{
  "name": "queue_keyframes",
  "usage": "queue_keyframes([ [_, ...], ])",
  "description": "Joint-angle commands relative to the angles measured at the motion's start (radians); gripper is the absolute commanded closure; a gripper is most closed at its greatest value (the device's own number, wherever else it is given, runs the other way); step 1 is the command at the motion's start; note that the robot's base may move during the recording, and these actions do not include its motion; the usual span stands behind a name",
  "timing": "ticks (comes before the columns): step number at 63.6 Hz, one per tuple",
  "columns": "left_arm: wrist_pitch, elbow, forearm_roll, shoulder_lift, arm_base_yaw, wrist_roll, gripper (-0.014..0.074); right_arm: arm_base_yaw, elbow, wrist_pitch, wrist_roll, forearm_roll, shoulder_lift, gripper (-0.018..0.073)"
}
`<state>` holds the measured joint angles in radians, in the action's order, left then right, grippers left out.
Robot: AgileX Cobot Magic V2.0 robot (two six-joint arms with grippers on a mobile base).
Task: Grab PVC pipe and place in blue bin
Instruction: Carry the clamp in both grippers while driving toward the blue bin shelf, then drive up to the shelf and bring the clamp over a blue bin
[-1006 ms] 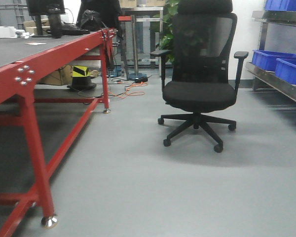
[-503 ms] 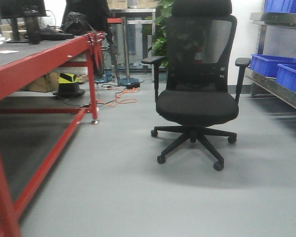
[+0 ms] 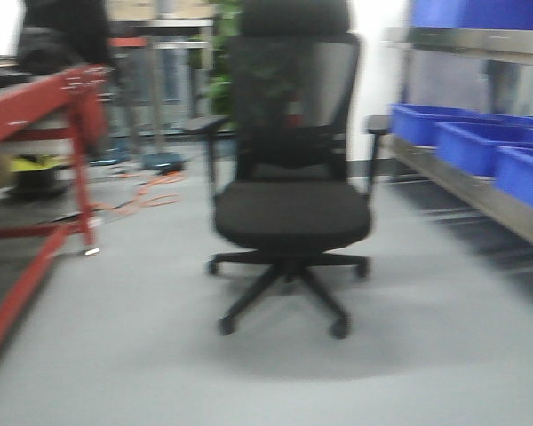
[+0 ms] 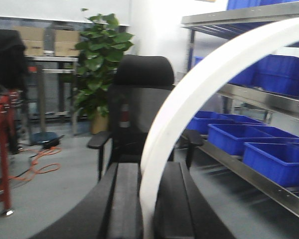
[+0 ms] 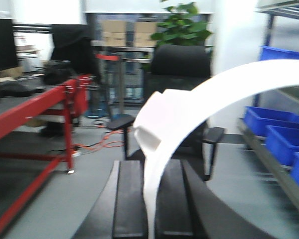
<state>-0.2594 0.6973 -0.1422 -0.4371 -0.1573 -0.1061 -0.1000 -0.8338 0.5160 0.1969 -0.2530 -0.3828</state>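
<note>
A white curved PVC pipe (image 4: 189, 94) arcs up and to the right in the left wrist view, with my left gripper (image 4: 148, 169) shut on its lower part. The right wrist view has the pipe (image 5: 189, 99) too, its open end near the middle, and my right gripper (image 5: 150, 167) is shut on it. Several blue bins (image 3: 480, 146) stand on a metal shelf at the right; they also appear as blue bins (image 4: 239, 137) and blue bins (image 5: 284, 134) in the wrist views. The front view holds neither gripper nor the pipe.
A black office chair (image 3: 289, 177) stands on the grey floor straight ahead. A red-framed table (image 3: 35, 106) runs along the left. Orange cables (image 3: 147, 191) lie on the floor behind it. The metal shelf rack (image 3: 466, 182) lines the right wall. A potted plant (image 4: 99, 55) stands behind the chair.
The front view has advanced and swung right: the chair is nearer and more to the left, the red table has slid off left, and more of the blue bins shows.
</note>
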Motion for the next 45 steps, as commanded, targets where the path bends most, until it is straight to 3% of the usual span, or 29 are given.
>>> queue_keyframes([
  [1, 0.022, 0.004, -0.002, 0.007, -0.005, 0.0, 0.0707, 0.001, -0.002, -0.028, 0.004, 0.002, -0.001, 0.0722],
  [45, 0.022, 0.004, -0.002, 0.007, -0.005, 0.0, 0.0707, 0.001, -0.002, -0.028, 0.004, 0.002, -0.001, 0.0722],
])
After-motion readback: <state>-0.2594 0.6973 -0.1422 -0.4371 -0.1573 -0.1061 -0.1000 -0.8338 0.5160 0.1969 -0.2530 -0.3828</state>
